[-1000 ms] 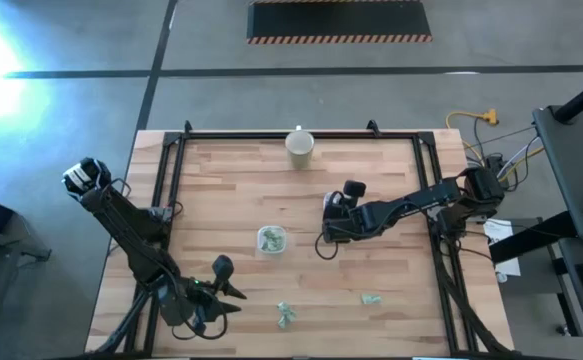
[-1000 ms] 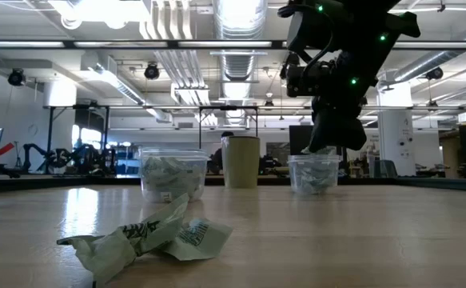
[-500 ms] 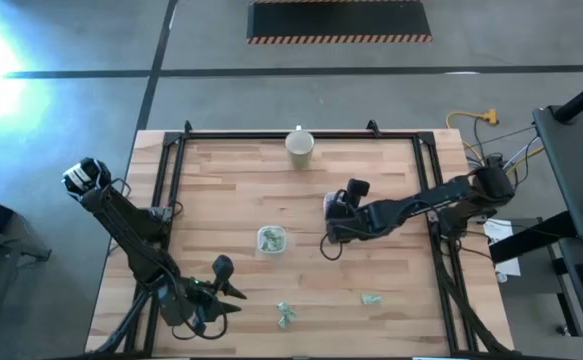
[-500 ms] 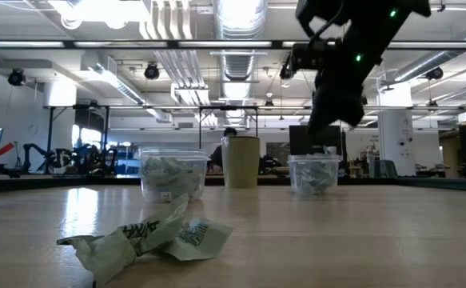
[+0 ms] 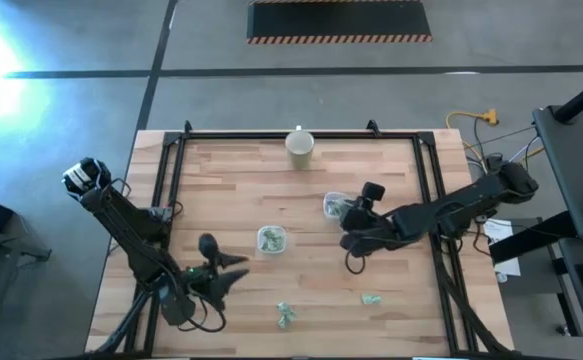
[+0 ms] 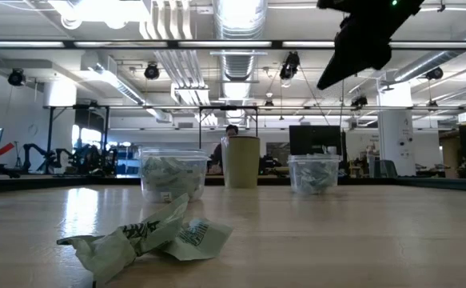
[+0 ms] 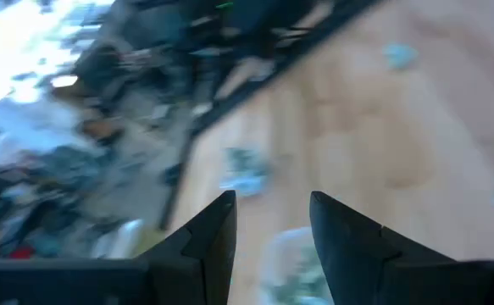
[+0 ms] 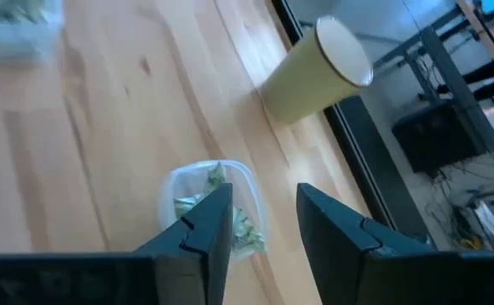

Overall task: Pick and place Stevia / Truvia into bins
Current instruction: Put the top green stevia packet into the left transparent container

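Your two bins (image 5: 271,239) (image 5: 337,206) already hold packets. Two little piles (image 5: 286,315) (image 5: 371,298) wait on the table (image 5: 231,180). Both grippers (image 5: 233,270) (image 5: 354,262) are spread, holding nothing.

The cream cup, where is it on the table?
In the high view the cream cup stands at the table's far edge, near the middle. The closest bin sits nearer the front and a bit to the right.
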Tool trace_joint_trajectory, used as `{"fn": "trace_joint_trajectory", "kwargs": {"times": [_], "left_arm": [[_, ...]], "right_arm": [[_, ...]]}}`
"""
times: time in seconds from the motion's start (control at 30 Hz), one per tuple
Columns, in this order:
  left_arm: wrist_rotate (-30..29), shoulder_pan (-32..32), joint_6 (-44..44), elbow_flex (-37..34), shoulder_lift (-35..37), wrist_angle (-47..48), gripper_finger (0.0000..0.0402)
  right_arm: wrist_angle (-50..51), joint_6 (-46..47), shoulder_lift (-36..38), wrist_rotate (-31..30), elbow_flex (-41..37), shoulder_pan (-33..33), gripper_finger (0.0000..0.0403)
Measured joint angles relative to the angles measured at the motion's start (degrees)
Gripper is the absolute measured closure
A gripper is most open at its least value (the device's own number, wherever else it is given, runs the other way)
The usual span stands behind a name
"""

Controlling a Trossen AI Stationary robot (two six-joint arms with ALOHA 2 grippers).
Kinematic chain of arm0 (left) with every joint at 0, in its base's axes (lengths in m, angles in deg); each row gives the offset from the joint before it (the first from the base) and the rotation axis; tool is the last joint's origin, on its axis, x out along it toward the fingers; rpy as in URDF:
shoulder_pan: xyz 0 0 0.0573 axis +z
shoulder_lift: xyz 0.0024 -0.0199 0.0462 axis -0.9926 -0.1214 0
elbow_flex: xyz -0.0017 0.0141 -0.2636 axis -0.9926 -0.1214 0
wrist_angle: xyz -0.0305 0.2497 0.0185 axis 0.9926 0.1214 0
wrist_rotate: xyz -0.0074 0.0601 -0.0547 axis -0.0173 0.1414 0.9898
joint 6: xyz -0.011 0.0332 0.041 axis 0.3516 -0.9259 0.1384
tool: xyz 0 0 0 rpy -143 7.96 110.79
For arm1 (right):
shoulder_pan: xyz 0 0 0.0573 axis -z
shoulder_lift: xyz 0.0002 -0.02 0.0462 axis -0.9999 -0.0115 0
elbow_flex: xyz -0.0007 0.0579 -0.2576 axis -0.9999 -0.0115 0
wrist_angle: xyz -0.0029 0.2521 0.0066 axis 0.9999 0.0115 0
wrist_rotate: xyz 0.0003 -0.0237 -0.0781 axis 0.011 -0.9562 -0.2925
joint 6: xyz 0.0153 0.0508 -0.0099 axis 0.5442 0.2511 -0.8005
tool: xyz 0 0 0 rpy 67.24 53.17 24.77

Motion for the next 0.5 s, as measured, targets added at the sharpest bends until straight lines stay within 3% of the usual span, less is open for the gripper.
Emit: {"fn": "trace_joint_trajectory", "kwargs": {"times": [0.2,0.5], "left_arm": [[-9.6,0.0,0.5,0.0,0.0,0.0,0.0267],[-10.7,0.0,0.5,0.0,-0.8,0.0,0.0267]], "right_arm": [[-0.2,1.1,3.0,0.0,0.2,-3.9,0.0281],[-1.3,2.6,6.0,0.0,0.3,-12.8,0.0284]]}}
